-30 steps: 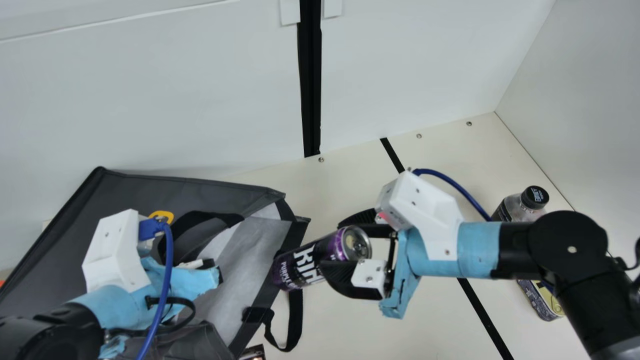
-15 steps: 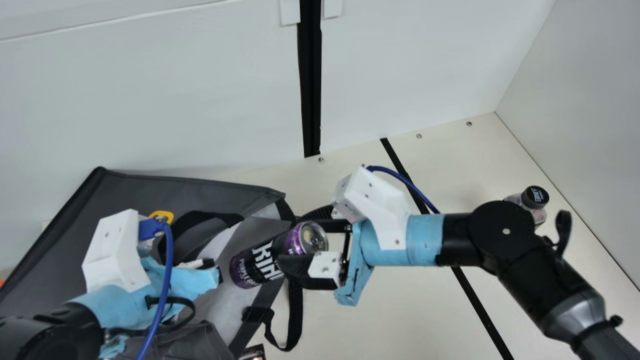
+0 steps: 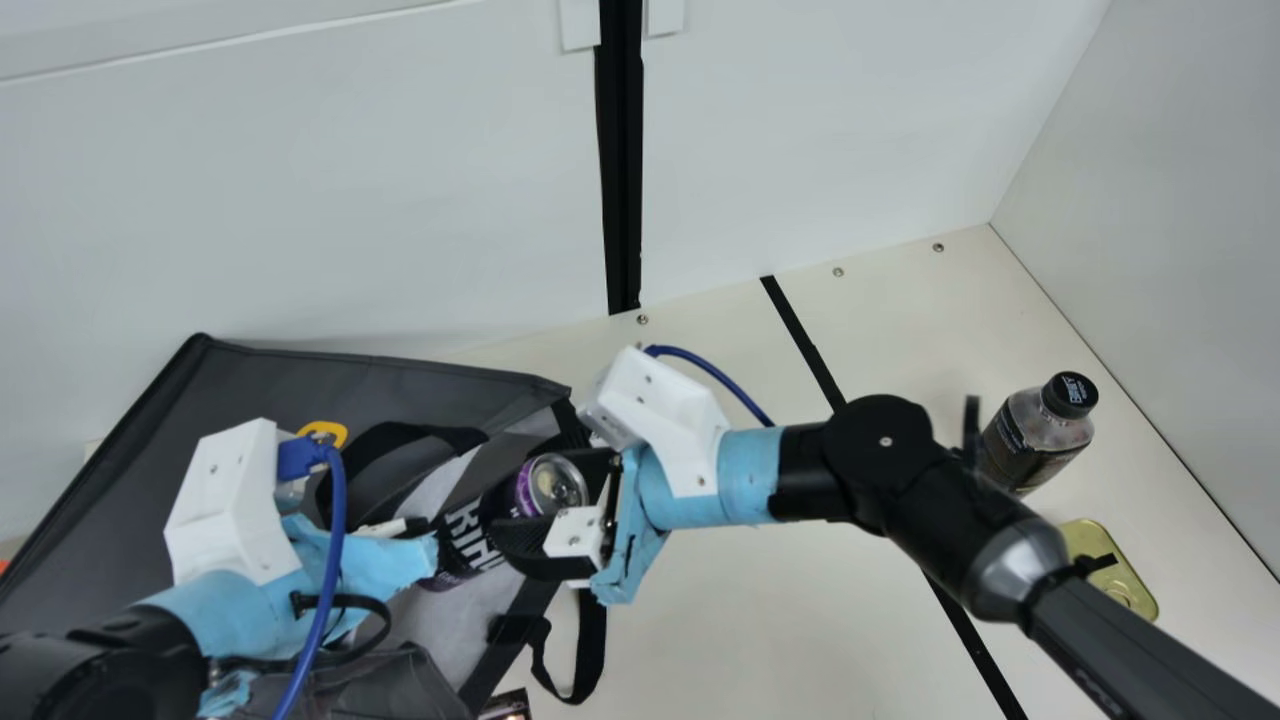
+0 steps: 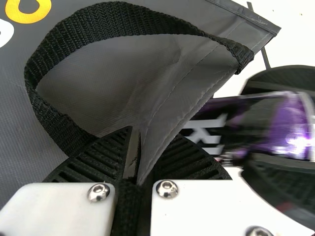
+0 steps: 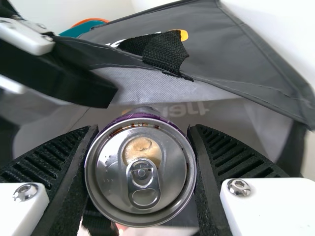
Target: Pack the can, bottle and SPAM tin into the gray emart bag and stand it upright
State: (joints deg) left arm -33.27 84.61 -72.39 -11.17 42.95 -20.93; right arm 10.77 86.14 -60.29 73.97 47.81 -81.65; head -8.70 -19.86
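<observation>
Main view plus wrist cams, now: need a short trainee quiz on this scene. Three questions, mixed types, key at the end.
1. True or false: the bottle and the SPAM tin are both outside the bag.
2. Multiple choice: what does the right tool grip? (a) the bottle (b) the SPAM tin (c) the can
3. Fill in: the left tool is clamped on an edge of the ____.

Key: 1 true; 2 c; 3 bag
</observation>
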